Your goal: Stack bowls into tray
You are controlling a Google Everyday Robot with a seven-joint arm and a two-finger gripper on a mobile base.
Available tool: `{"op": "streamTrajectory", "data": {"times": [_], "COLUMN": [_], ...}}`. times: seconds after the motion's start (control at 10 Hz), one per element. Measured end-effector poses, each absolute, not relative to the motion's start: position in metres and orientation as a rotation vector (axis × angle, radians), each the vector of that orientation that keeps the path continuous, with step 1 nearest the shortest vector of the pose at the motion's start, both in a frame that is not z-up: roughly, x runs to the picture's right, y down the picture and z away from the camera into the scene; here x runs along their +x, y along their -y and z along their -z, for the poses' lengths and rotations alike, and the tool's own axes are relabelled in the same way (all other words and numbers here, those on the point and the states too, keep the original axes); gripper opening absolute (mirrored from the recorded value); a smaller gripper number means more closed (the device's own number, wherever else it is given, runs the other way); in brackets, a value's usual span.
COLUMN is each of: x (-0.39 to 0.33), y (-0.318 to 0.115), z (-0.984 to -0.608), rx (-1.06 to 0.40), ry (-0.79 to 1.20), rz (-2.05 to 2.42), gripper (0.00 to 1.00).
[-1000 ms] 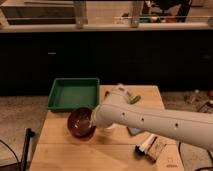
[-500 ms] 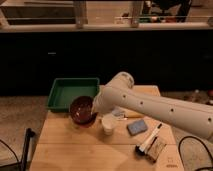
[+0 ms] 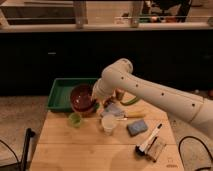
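1. Camera view, layout: the wooden table [image 3: 90, 145] fills the lower part of the picture; the green tray [image 3: 61, 95] sits at its far left corner, its rim partly over the far edge; the white arm [image 3: 155, 95] reaches in from the right side and bends down toward the tray's near right corner.

2. Camera view, bowls: the maroon bowl [image 3: 81, 96] hangs tilted at the tray's near right rim, with the orange bowl [image 3: 86, 108] showing as a bright edge just beneath it; the two appear nested, though whether they rest on the rim or are lifted clear I cannot tell.

3. Camera view, gripper: the gripper [image 3: 96, 100] is at the right side of the bowls, hidden behind the wrist; how far its jaws stand apart I cannot tell, but they seem to hold the maroon bowl by its rim.

4. Camera view, the rest: a green cup [image 3: 75, 119] and a white cup [image 3: 108, 124] stand near the table's middle; a blue-grey sponge [image 3: 136, 127] lies toward the right edge.

5. Progress: stacking looks done; what remains, I judge, is settling the pair fully inside the tray.

6. Change: half a second ago the maroon bowl sat further onto the table, nearer the white cup; now it has moved toward the tray, and the arm has moved forward with it.
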State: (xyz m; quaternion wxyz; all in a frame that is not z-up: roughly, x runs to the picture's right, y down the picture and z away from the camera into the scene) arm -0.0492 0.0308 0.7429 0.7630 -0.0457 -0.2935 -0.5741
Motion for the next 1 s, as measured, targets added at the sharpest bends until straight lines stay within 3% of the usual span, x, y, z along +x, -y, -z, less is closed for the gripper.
{"op": "streamTrajectory", "data": {"times": [0.5,1.0], "x": [-0.061,-0.072], "y": [0.009,0.015], "z": [-0.795,-0.835], "rx": [-0.06,-0.04], "ry": [0.697,0.76], "rz": [1.214,1.161], "gripper": [0.03,0.03]}}
